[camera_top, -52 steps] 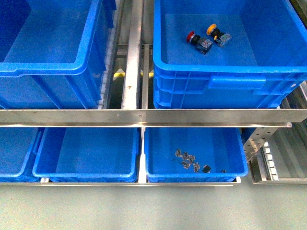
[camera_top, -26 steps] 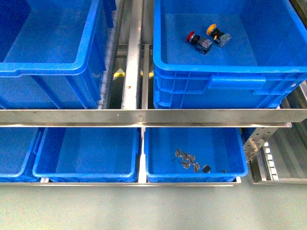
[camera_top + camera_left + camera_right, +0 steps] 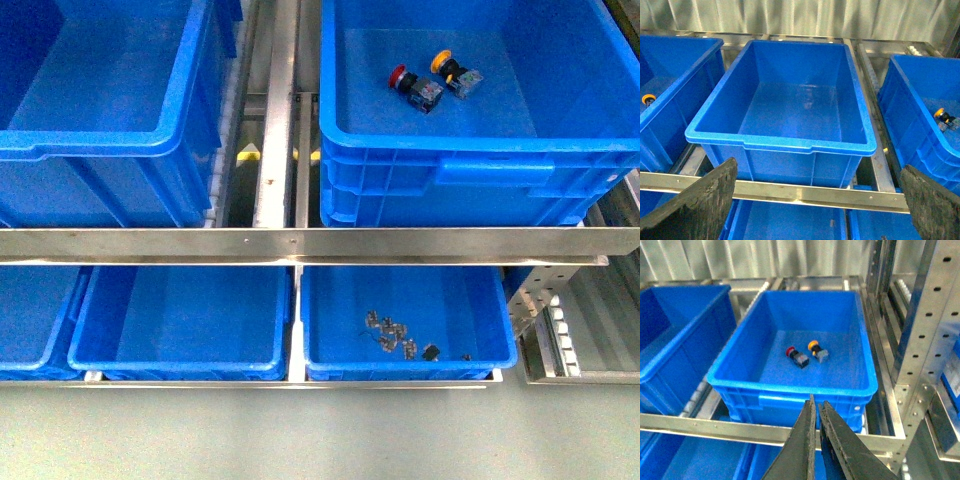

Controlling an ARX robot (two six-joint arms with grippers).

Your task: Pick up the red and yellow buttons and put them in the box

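Observation:
A red button [image 3: 403,80] and a yellow button [image 3: 443,63] lie side by side on the floor of the box [image 3: 480,175], the deep blue ribbed bin at the upper right. Neither gripper shows in the front view. In the right wrist view my right gripper [image 3: 816,405] is shut and empty, in front of the box's rim [image 3: 790,384], well short of the red button [image 3: 791,352] and yellow button [image 3: 813,345]. My left gripper [image 3: 817,167] is open and empty before a ribbed bin [image 3: 790,145]. The yellow button [image 3: 940,113] shows at that view's edge.
A ribbed big blue bin [image 3: 100,140] stands at the upper left. A steel rail [image 3: 300,243] crosses below both bins. Shallow blue trays [image 3: 180,365] sit underneath, one [image 3: 330,365] holding small metal parts [image 3: 392,335]. A perforated steel upright [image 3: 920,340] stands beside the box. A yellow cap [image 3: 647,99] lies in another bin.

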